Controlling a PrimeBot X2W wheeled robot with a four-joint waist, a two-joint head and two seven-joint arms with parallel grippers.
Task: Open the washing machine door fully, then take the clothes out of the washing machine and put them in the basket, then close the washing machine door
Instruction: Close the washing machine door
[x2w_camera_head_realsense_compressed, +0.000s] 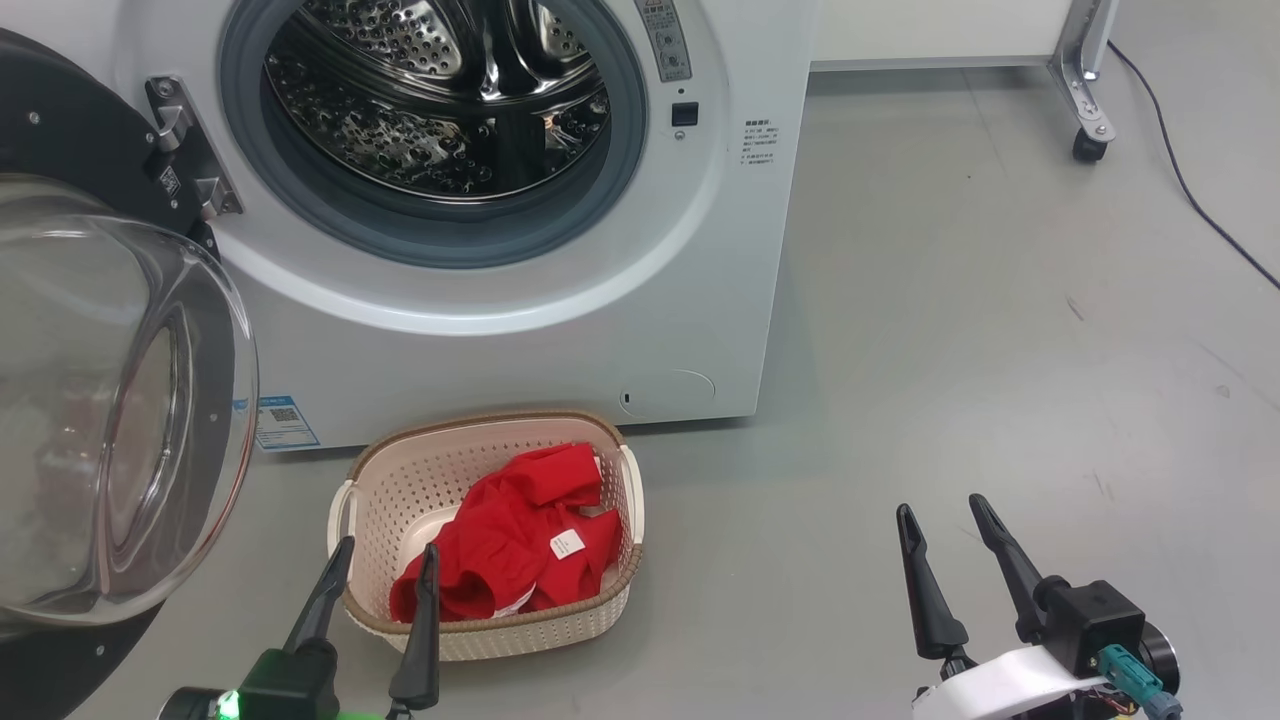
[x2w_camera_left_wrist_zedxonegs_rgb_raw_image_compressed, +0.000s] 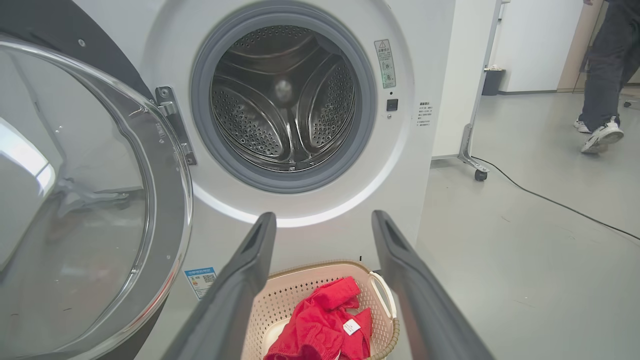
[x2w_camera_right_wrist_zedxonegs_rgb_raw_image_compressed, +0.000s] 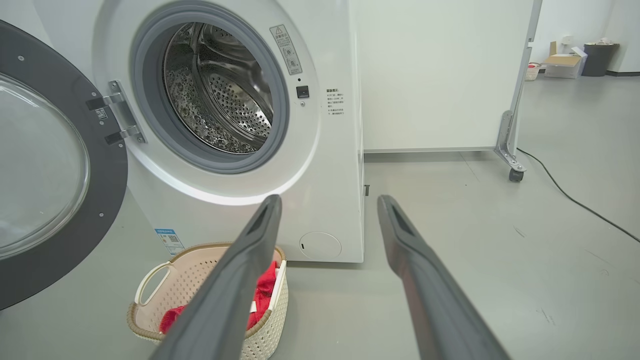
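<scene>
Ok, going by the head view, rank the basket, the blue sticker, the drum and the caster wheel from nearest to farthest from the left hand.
1. Basket, on the floor just ahead of the left hand.
2. Blue sticker, low on the washing machine front, behind the basket's left side.
3. Drum, higher up, inside the machine.
4. Caster wheel, far right across the floor.
</scene>
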